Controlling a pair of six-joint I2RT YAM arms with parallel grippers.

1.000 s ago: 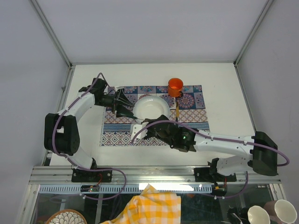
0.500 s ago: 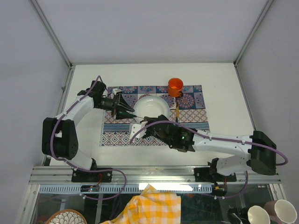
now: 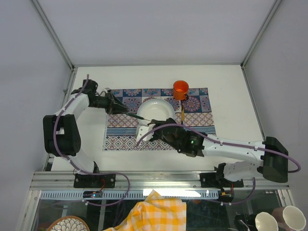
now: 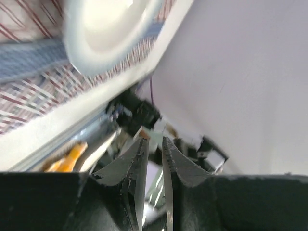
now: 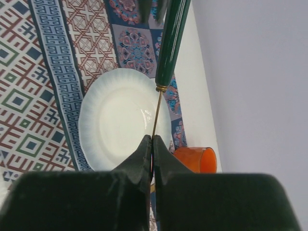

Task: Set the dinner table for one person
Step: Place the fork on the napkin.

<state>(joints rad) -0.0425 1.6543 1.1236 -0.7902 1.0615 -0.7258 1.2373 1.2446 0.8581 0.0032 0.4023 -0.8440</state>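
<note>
On the white dinner table (image 3: 226, 96) lies a patterned cloth (image 3: 120, 137) with a white plate (image 3: 156, 109) and an orange cup (image 3: 181, 88) on it. My right gripper (image 3: 150, 123) (image 5: 152, 139) is shut on the thin gold stem of a green-handled utensil (image 5: 171, 43) (image 3: 137, 117), held over the plate's (image 5: 120, 120) left rim. The utensil's working end is hidden in the jaws. My left gripper (image 3: 123, 109) (image 4: 153, 144) hovers over the cloth's upper left, just clear of the handle's tip. Its fingers stand a narrow gap apart with nothing between them.
A second slim utensil (image 3: 183, 113) lies on the cloth right of the plate, below the cup (image 5: 195, 161). Aluminium frame rails (image 3: 62, 53) border the table. A yellow checked cloth (image 3: 159, 211) and cups (image 3: 267, 222) sit below the near edge.
My left gripper has drawn back leftward off the green handle, and its fingers have narrowed. The right gripper has kept hold of the utensil near the plate.
</note>
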